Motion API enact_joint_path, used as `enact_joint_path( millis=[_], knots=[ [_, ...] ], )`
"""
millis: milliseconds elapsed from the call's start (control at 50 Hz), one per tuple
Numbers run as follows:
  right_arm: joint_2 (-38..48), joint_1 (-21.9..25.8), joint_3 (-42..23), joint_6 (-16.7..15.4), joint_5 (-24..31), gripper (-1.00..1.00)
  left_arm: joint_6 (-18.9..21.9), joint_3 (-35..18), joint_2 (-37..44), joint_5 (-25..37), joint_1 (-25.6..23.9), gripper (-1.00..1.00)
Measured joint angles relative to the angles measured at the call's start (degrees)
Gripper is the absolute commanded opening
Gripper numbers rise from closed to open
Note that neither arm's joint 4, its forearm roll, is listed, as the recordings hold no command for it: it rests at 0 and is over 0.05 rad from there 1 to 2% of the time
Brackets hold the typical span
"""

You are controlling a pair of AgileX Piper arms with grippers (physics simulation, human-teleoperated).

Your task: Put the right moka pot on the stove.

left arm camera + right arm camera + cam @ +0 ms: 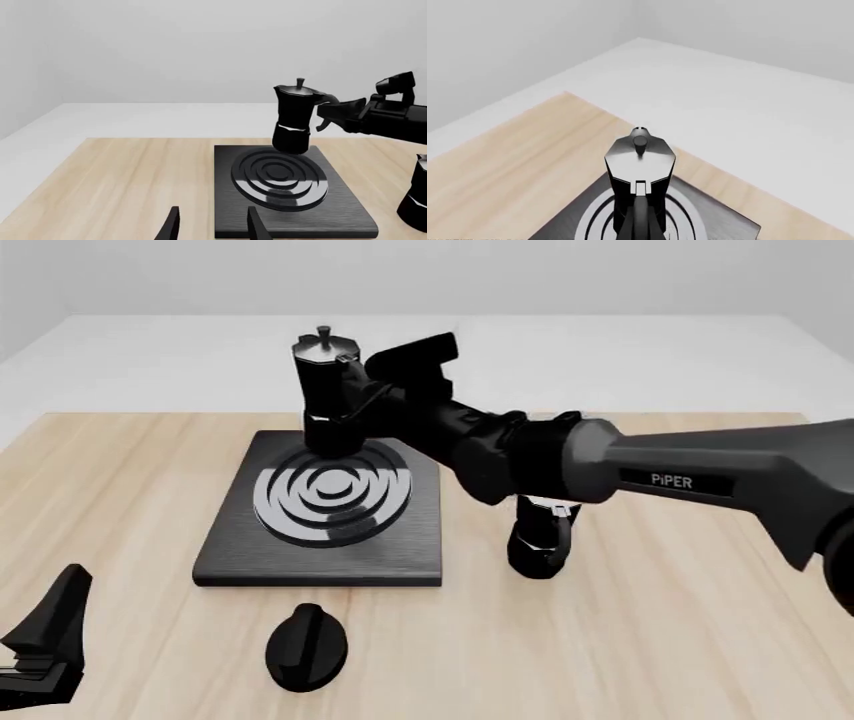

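Two black moka pots show in the left wrist view: the right moka pot (293,117) hangs upright just above the far edge of the stove (290,200), held by its side handle in the right hand (331,111), while the other moka pot (416,197) stands at the frame's edge on the pale wooden worktop (113,185). The left hand (210,225) shows only two dark fingertips spread apart, holding nothing.

In the front view, the faceted, waisted pot with its knobbed lid is over the far part of the silver-and-black burner rings (331,490). Let go from here, it would probably drop, tip on its narrow base or land off-centre. The second pot sits right of the slab, under the right arm; a low sweep could knock it. A black oval knob (307,643) lies near.

The right wrist view looks down on the silvery lid, with the brushed dark slab below; a handle-only grip may let the pot swing.
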Motion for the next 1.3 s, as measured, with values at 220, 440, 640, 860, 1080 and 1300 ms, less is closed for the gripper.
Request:
enact_joint_path(
  millis=[220,440,640,860,1080,1300],
  knots=[
    [2.5,0.3,-1.6,-0.1,0.0,-1.0,0.0,0.0,0.0,0.0,0.0,1.0],
    [5.4,0.4,-3.8,-0.2,0.5,-1.0,0.0,0.0,0.0,0.0,0.0,1.0],
    [7.9,0.3,-4.9,-0.1,0.3,-1.0,0.0,0.0,0.0,0.0,0.0,1.0],
    [10.7,0.0,-6.2,-0.5,0.2,-1.0,0.0,0.0,0.0,0.0,0.0,1.0],
    [11.7,0.0,-7.4,-0.4,-0.1,-1.0,0.0,0.0,0.0,0.0,0.0,1.0],
    [11.9,-0.1,-7.5,-0.4,-0.6,-1.0,0.0,0.0,0.0,0.0,0.0,1.0]
  ],
)
